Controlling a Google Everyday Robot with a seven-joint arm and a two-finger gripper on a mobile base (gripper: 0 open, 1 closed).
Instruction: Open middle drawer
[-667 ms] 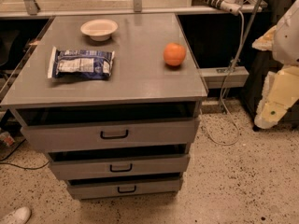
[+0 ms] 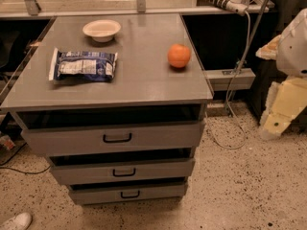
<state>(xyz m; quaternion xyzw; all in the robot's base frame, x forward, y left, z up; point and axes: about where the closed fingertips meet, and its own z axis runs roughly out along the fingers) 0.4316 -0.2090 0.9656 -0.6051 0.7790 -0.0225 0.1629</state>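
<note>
1. The middle drawer (image 2: 123, 170) was in the lower centre of the frame.
2. We saw the gripper (image 2: 280, 110) at the right edge, well apart; its state we could not tell.

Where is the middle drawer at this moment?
In the camera view, the middle drawer sits at lower centre, between the taller top drawer and the narrowest bottom drawer; the claw hangs at the right edge, away from the cabinet.
</note>
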